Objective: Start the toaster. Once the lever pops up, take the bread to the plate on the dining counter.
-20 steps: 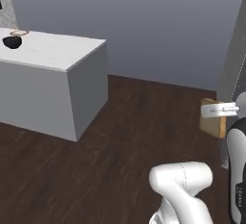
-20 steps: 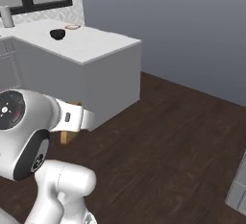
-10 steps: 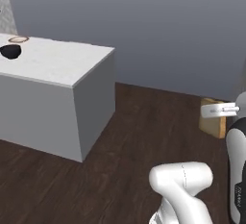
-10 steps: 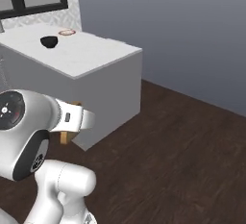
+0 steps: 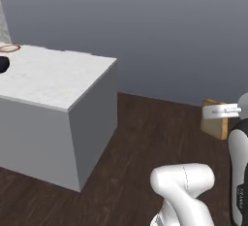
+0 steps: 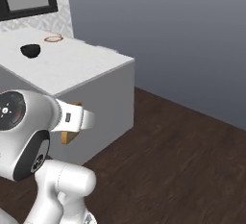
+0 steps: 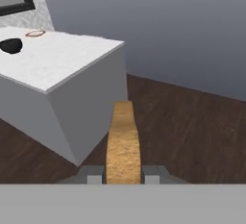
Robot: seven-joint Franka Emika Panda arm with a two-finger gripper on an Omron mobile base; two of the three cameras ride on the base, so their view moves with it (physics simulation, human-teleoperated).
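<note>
The jaws were clamped on the thick tan bread slice with its orange-brown crust [image 7: 123, 141], carried above the dark wood floor [image 7: 192, 122] — the carry to the plate looked under way. The round red-rimmed plate [image 6: 53, 39] lay far back on the white marble tabletop [image 6: 72, 64], beside a dark bowl [image 6: 30, 50] — next, I judged, close in and reach over.

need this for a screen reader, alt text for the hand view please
The end effector grips a thick tan bread slice with an orange-brown crust edge-on above dark wood floor. Ahead left, a white marble-topped counter carries a dark bowl and a red-rimmed round plate.
</note>
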